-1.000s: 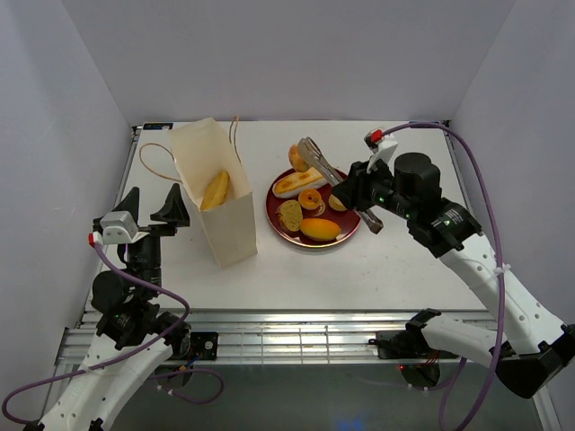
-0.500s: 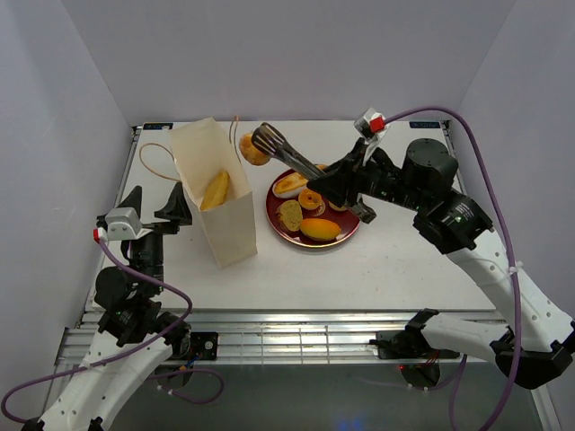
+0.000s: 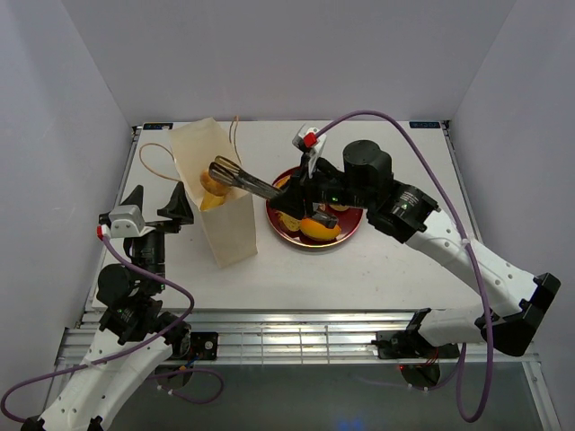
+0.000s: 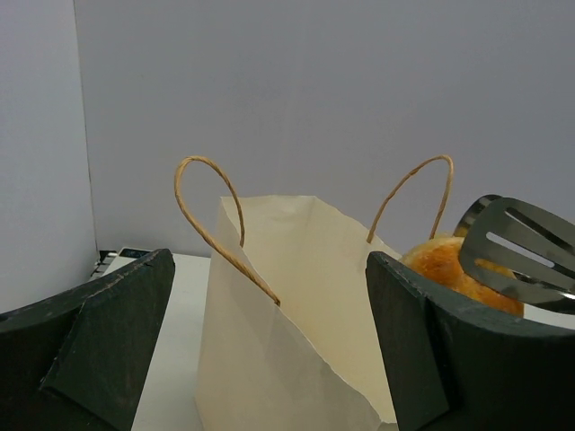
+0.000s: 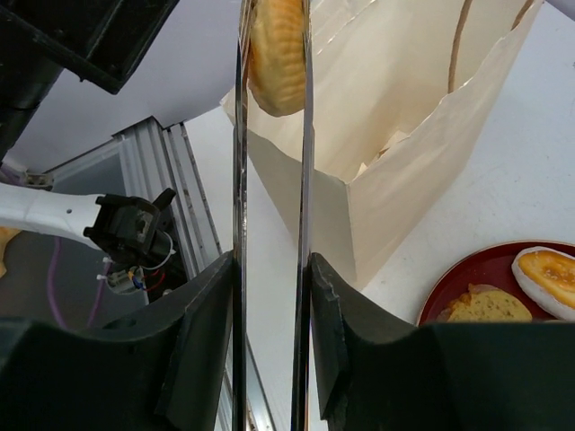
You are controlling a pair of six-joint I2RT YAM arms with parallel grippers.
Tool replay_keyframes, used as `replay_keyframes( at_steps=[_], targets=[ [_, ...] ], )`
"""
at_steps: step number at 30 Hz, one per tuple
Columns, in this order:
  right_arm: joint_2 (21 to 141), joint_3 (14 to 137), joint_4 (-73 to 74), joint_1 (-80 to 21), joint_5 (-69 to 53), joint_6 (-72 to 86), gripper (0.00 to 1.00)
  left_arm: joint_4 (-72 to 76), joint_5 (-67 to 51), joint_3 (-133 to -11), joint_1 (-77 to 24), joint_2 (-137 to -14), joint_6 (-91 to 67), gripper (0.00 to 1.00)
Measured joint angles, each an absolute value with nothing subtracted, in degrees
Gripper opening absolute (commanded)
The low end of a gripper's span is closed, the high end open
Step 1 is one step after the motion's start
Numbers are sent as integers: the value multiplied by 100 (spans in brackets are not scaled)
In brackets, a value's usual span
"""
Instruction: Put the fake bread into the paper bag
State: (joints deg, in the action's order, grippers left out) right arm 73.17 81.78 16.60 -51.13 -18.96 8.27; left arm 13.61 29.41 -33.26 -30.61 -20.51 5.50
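1. The paper bag stands open on the left half of the counter, with 1 cord handle looping out to its left
2. The right hand, reaching leftward over the dark-red plate, is clamped on metal tongs
3. The tong tips sit over the bag's mouth, pinching an orange-brown roll; a yellow piece shows inside the bag
4. An orange oval roll lies near the plate's front rim; the arm hides other pieces there
5. The left hand stands just left of the bag, fingers spread, holding nothing

Matt cream paper bag (glossy dark-red plate)
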Motion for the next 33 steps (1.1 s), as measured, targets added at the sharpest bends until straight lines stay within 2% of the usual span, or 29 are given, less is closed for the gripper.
replay_keyframes(
  at_steps=[3,4,6,21,33],
  targets=[
    [7478,8296,1656,-5116,-1793,801,49,1363,2941,-3326,-3061,-2051,558,98],
    [7526,8333,1651,-5118,-1785,790,54,1365,2941,-3326,-3061,-2051,561,98],
    [7603,8388,1656,-5120,-1765,773,55,1365,2941,-3326,-3061,-2051,561,98],
    [7588,8556,1712,-5153,-1584,701,56,1374,2941,-3326,-3061,-2051,561,98],
    [6344,7800,1612,-5168,-794,749,55,1374,2941,-3326,-3061,-2051,563,98]
  ],
)
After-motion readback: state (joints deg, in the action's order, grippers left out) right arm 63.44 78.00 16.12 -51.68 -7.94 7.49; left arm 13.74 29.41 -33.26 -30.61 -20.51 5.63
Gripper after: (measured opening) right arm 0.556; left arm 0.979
